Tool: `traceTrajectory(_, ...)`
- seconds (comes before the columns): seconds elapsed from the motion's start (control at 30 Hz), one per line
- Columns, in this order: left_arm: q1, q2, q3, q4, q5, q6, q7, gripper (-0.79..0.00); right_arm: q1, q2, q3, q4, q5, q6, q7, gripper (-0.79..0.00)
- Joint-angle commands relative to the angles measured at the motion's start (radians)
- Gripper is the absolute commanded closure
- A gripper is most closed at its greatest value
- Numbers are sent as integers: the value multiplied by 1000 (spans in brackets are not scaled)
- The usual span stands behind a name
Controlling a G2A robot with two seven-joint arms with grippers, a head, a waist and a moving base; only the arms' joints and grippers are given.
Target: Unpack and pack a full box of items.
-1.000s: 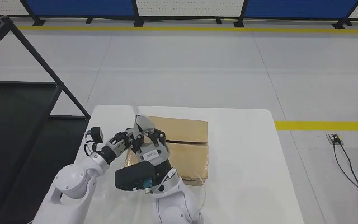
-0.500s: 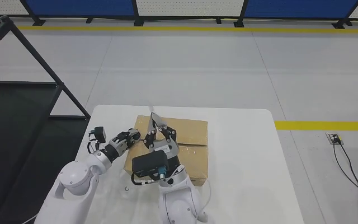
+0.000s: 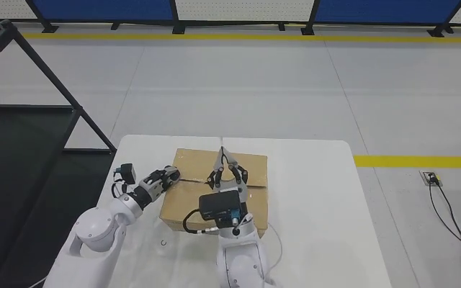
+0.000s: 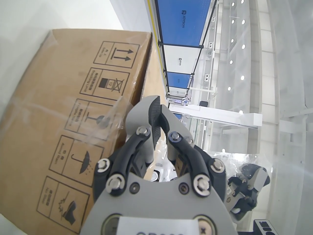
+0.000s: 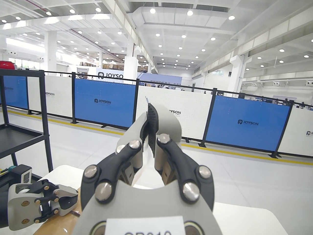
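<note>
The cardboard box [image 3: 241, 198] sits closed on the white counter [image 3: 317, 216], its flap seam running left to right; I cannot tell its long axis. 1 side wall carries a column of 5 framed black handling symbols [image 4: 85, 121], with the arrow pair pointing toward the box's top edge. My left end effector [image 4: 157, 107] is pinched closed at the box's left top edge. My right end effector [image 5: 150, 110], also pinched closed, hangs over the far edge.

The box [image 3: 248, 168] is matt brown cardboard with wrinkled, glossy clear tape [image 4: 117, 121], on a smooth white table [image 3: 317, 216].
</note>
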Motion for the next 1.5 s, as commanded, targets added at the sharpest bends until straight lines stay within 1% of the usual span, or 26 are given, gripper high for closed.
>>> traceTrajectory(0.0, 0, 0, 2, 1, 1, 0, -2, 0, -8, 1, 5, 3, 10, 11, -25, 0)
traceTrajectory(0.2, -1, 0, 3, 6, 1, 1, -6, 0, -24, 3, 26, 14, 47, 24, -57, 0)
traceTrajectory(0.43, 2, 1, -2, 5, -1, 0, -8, 0, -39, 7, 58, 24, 102, 5, -52, 0)
traceTrajectory(0.93, 7, 2, -5, 2, -4, 0, -11, 0, -54, 10, 119, 59, 219, 26, -75, 0)
traceTrajectory(1.27, 19, 4, -11, -9, -4, -2, -11, 0, -43, 10, 153, 100, 288, 31, -43, 0)
traceTrajectory(1.47, 22, 4, -13, -12, -6, -5, -9, 0, -58, 11, 160, 87, 297, 43, -11, 0)
